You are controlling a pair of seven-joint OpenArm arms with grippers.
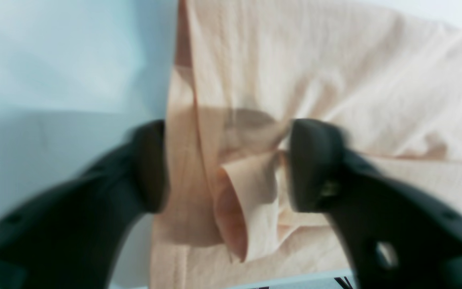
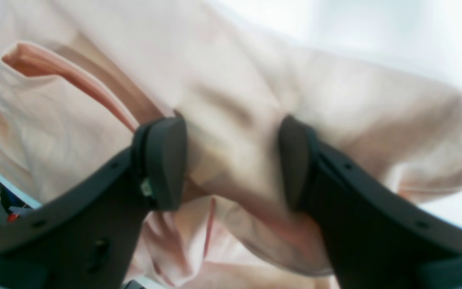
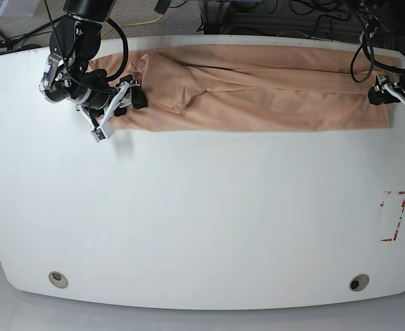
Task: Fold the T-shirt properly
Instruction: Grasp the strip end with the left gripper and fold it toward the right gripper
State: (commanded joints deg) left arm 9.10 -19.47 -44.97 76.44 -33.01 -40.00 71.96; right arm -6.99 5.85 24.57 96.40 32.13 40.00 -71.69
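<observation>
The left gripper (image 1: 227,166) is wide open, its fingers on both sides of a little fold at the edge of the T-shirt (image 3: 257,93). The right gripper (image 2: 231,160) is wide open too, over bunched cloth. The shirt lies in a long strip along the far edge of the table (image 3: 202,207).

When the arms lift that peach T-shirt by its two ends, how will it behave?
The T-shirt will probably sag in the middle: it is thin cloth, already creased and draped in folds. The long folded band likely won't hold its shape, and loose flaps near the left tool may fall open.
</observation>
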